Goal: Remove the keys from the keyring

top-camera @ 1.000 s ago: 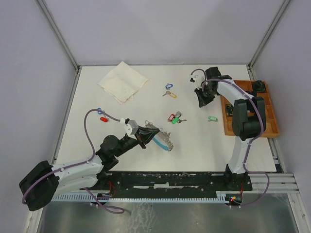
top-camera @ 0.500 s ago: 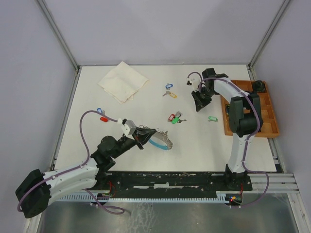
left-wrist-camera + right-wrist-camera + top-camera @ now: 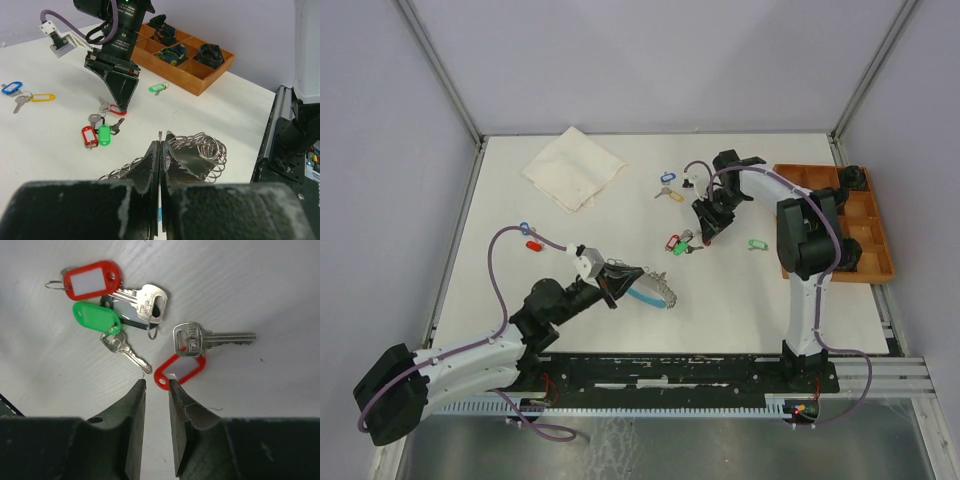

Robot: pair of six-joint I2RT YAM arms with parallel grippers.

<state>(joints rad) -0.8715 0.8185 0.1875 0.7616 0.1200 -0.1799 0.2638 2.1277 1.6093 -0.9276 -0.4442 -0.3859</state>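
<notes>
My left gripper is shut on the keyring, a loop of silvery chain with a light-blue band. It holds the keyring well above the table, and the chain coils bunch beside its tips. A cluster of keys with red, green and dark tags lies loose at mid-table. My right gripper hovers just over the cluster, jaws slightly apart and empty. Its tips are next to a red tag frame that is hooked to a silver key. A green tag and a red tag lie beyond.
A folded cream cloth lies at the back left. A wooden compartment tray stands at the right. Loose tagged keys lie around: blue and yellow, green, and red and blue at the left.
My right gripper has swung left and forward from near the tray to just above the key cluster. My left gripper has stayed shut on the keyring, shifting only slightly.
</notes>
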